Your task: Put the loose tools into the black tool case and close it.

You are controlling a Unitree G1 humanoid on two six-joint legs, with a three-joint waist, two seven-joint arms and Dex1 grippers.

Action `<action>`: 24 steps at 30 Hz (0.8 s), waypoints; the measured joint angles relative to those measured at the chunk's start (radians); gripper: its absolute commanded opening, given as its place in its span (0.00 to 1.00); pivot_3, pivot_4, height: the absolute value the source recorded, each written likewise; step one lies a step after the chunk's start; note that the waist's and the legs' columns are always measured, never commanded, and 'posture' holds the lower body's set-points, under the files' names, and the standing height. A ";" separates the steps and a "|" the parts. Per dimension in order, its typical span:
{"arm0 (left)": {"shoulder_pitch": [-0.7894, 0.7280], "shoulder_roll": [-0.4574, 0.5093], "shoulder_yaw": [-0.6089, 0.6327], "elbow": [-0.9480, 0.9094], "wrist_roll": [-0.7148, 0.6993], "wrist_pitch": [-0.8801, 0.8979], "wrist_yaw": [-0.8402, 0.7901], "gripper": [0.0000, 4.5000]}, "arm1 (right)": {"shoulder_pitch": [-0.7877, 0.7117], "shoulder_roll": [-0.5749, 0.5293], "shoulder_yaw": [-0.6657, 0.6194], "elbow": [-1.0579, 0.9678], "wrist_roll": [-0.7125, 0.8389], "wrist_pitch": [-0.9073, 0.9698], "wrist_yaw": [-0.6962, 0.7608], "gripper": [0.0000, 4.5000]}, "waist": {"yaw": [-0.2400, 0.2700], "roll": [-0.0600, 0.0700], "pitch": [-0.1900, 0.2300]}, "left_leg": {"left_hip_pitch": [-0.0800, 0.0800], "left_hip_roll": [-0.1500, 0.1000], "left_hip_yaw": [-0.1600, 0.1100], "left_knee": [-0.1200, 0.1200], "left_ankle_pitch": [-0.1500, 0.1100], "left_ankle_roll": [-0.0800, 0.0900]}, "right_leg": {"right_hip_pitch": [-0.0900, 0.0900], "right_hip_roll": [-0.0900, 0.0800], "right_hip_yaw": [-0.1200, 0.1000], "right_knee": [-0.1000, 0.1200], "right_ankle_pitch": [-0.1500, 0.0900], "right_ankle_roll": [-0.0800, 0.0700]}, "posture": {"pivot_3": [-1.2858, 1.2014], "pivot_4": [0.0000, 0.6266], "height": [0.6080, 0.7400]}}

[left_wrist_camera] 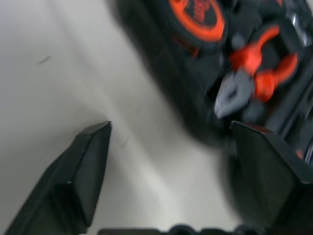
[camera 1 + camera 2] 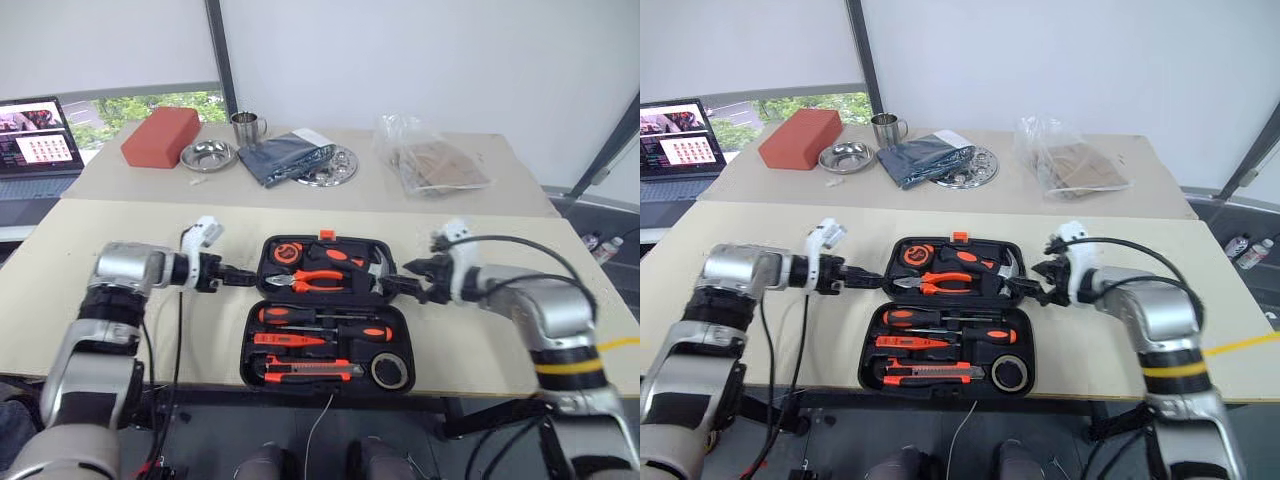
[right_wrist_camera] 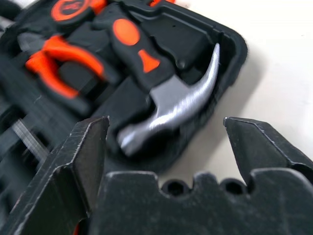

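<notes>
Black tool case (image 2: 252, 345) open – screwdrivers (image 2: 325, 323), knife (image 2: 310, 372), tape roll (image 2: 389, 370) slotted; both end effectors wide

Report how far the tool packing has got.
Done: the screwdrivers, utility knife and tape roll lie in the near half of the black tool case. In hand: nothing; the left claw and right claw stand open at the sides of the far half. Left: fold the case shut.

Two beige tables (image 2: 120, 250) stand before white blinds (image 2: 420, 60) and a window (image 2: 150, 105).
</notes>
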 measured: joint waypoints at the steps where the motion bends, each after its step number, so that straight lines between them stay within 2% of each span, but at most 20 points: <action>1: -0.001 -0.004 0.009 0.002 -0.002 0.006 0.010 0.89 | -0.018 0.016 0.000 0.037 -0.004 0.007 -0.018 0.93 | -0.001 0.000 0.000 | 0.000 0.000 0.000 -0.001 0.000 0.000 | 0.000 0.000 -0.001 0.000 0.000 0.000 | 0.52 0.24 0.97; 4: -0.011 -0.039 0.050 0.023 -0.016 0.026 0.067 0.71 | -0.062 0.057 -0.017 0.130 -0.011 0.026 -0.068 0.76 | 0.001 0.000 0.000 | 0.001 0.000 0.000 -0.001 0.000 0.000 | 0.000 -0.001 -0.001 0.000 0.000 0.000 | 0.52 0.24 0.97; 9: -0.021 -0.069 0.092 0.065 -0.042 0.053 0.117 0.27 | -0.099 0.081 -0.071 0.190 -0.008 0.039 -0.115 0.37 | -0.006 0.000 0.000 | 0.002 0.000 0.001 0.000 0.000 -0.001 | 0.001 -0.001 0.000 0.001 0.000 0.000 | 0.52 0.24 0.97; 10: -0.025 -0.069 0.103 0.076 -0.043 0.055 0.125 0.23 | -0.099 0.081 -0.075 0.190 -0.007 0.040 -0.116 0.33 | -0.007 0.000 0.000 | 0.003 0.000 0.001 0.000 0.000 -0.001 | 0.002 -0.001 0.000 0.001 0.000 0.000 | 0.52 0.24 0.97; 11: -0.029 -0.069 0.111 0.081 -0.050 0.057 0.129 0.12 | -0.099 0.081 -0.077 0.190 -0.006 0.045 -0.116 0.22 | -0.008 0.000 0.000 | 0.003 0.000 0.001 0.000 0.001 -0.001 | 0.002 -0.001 0.001 0.002 0.000 0.000 | 0.52 0.24 0.97; 13: -0.035 -0.067 0.120 0.084 -0.055 0.065 0.142 0.01 | -0.099 0.081 -0.083 0.189 -0.001 0.048 -0.119 0.09 | -0.008 0.001 0.000 | 0.004 0.000 0.001 0.000 0.001 -0.002 | 0.002 -0.001 0.001 0.003 0.000 0.000 | 0.52 0.24 0.97; 14: -0.035 -0.067 0.124 0.084 -0.057 0.067 0.148 0.00 | -0.099 0.081 -0.093 0.187 0.003 0.050 -0.119 0.01 | -0.008 0.001 -0.001 | 0.005 0.000 0.001 0.000 0.001 -0.002 | 0.003 -0.001 0.001 0.003 0.001 0.000 | 0.52 0.24 0.97; 24: 0.018 -0.062 0.137 -0.013 -0.072 0.025 0.150 0.00 | -0.081 0.103 -0.112 0.128 -0.002 0.025 -0.158 0.01 | -0.012 0.001 0.000 | 0.003 0.000 0.002 0.000 0.001 -0.003 | 0.000 -0.001 0.002 0.003 0.001 -0.001 | 0.52 0.24 0.97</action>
